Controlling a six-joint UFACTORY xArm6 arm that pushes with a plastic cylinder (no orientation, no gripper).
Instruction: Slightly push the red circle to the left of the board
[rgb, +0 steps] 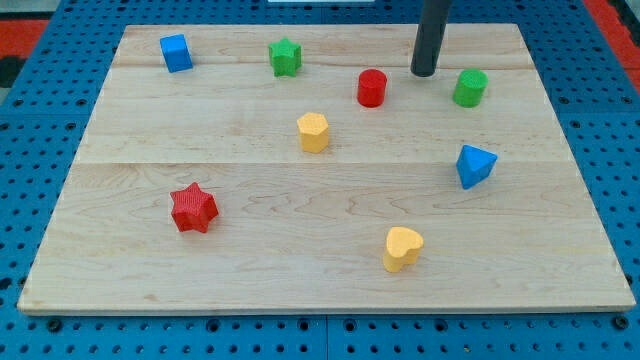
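1. The counter (330, 270) was a pale wooden board on a blue pegboard (30, 330), filling most of the view.
2. The rod came down from the view's top; my tip (424, 73) sat near the top edge, between the red circle (372, 87) and the green circle (470, 87), touching neither. There was no hand on this arm, only the rod, so nothing could be apart, together or clamped.
3. The red circle stood upright just to the view's left of my tip and a little lower, with a visible gap between them.
4. Other blocks lay well apart: a blue cube (176, 52) at top left, a green star (285, 56) beside the top edge, a yellow hexagon (313, 132) below and left of the red circle, a red star (193, 208) at lower left, a yellow heart (402, 248) near the bottom, a blue triangle (475, 165) at right.
5. I judged the step to be the approach: my tip was on the correct side (the right) but not yet in contact.
6. The next move called for dropping slightly toward the view's bottom to line up with the circle's centre, then a short leftward slide, stopped early so the nudge stayed slight.
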